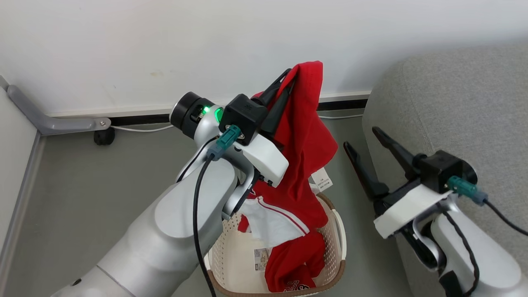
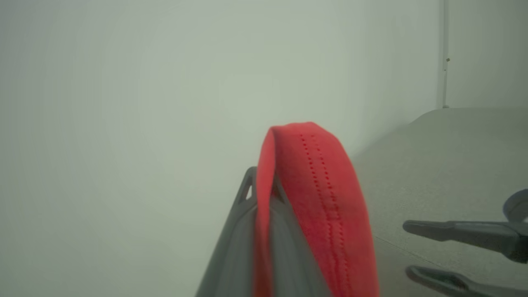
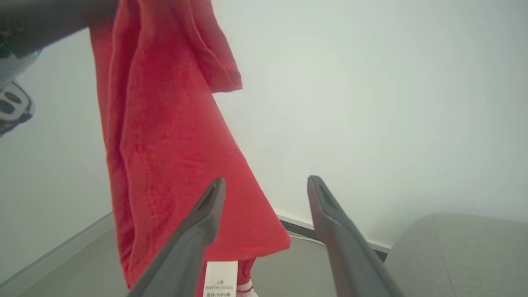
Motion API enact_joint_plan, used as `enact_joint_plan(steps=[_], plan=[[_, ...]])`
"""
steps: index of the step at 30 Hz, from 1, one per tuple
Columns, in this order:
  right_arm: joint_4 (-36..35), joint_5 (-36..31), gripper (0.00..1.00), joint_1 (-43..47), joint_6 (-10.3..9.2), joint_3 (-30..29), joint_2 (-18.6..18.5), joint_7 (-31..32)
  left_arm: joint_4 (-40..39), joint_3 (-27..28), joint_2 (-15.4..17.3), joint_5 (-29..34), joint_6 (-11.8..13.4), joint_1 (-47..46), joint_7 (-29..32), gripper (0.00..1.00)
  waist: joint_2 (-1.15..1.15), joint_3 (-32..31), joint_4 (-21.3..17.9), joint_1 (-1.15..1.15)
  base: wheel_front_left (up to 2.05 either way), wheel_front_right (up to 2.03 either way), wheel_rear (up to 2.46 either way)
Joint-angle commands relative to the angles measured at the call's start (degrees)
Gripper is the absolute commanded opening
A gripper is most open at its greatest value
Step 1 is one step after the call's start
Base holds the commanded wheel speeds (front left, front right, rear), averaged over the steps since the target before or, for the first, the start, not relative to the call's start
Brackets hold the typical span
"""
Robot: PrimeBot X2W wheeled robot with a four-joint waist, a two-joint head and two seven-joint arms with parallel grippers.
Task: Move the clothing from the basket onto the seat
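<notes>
Left tool (image 1: 288,80) is clamped tight on a fold of the red clothing (image 1: 305,136), with the hem pinched between my two fingers and draped over their tips. From there the cloth hangs toward six o'clock, its lower end trailing into the basket (image 1: 333,247), where more red fabric lies heaped. My right tool (image 1: 361,137) sits at three o'clock of the hanging cloth, jaws spread wide, gripping nothing and clear of the fabric. The grey seat (image 1: 453,95) stands at three o'clock of the basket, just beside it.
</notes>
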Motion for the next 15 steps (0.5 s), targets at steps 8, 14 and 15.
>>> enact_joint_plan(steps=[8, 14, 15], plan=[[-5.6, 3.3, 1.00, -6.5, 0.24, 4.3, -4.1, -0.6, -0.5, 1.1, -0.2, 0.6, -1.1, -2.5, -0.6, 0.00, 0.00, 0.2, 0.8, 0.00, 0.00, 0.00, 0.00], [-11.3, 4.1, 1.00, -6.5, 0.24, 4.9, -3.2, -0.6, -0.5, 0.9, -0.6, 1.0, -1.3, -2.7, -0.6, 0.00, 0.00, 0.6, 1.2, 0.00, 0.00, 0.00, 0.00], [-12.6, 3.9, 1.00, -6.2, 0.24, 4.8, -3.0, -0.6, -0.5, 0.9, -0.7, 1.1, -1.3, -2.7, -0.6, 0.00, 0.00, 0.7, 1.2, 0.00, 0.00, 0.00, 0.00]])
